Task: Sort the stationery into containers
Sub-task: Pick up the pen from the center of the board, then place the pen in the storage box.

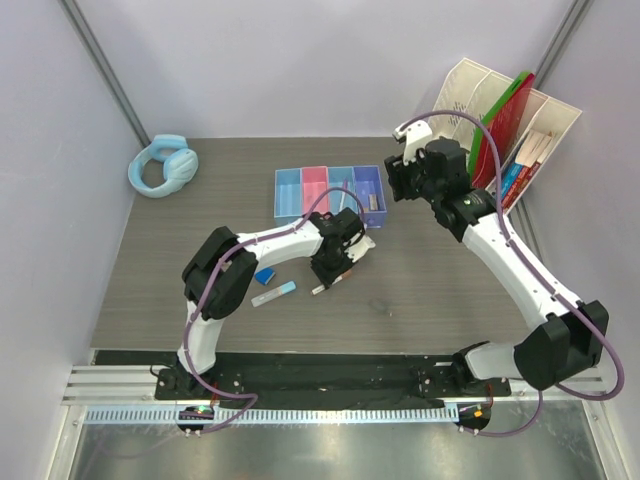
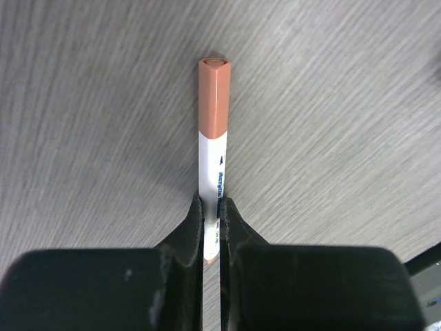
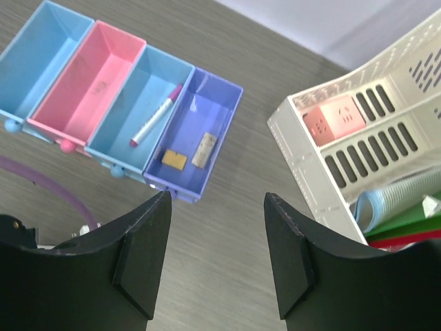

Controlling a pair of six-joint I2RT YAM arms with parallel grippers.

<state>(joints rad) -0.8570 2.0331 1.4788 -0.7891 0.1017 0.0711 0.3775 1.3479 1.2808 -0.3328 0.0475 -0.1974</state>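
Pen (image 2: 213, 152): white barrel, orange-red cap, blue print. Table (image 2: 331, 138): grey wood grain. Blue bin (image 3: 31, 58), pink bin (image 3: 93, 76), second blue bin (image 3: 148, 79), purple bin (image 3: 213, 103). Second pen (image 3: 155, 116): white, magenta cap. File organiser (image 3: 293, 148): cream, slotted.

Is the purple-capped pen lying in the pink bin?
No, in the right wrist view the purple-capped pen lies in the blue bin that sits between the pink bin and the purple bin.
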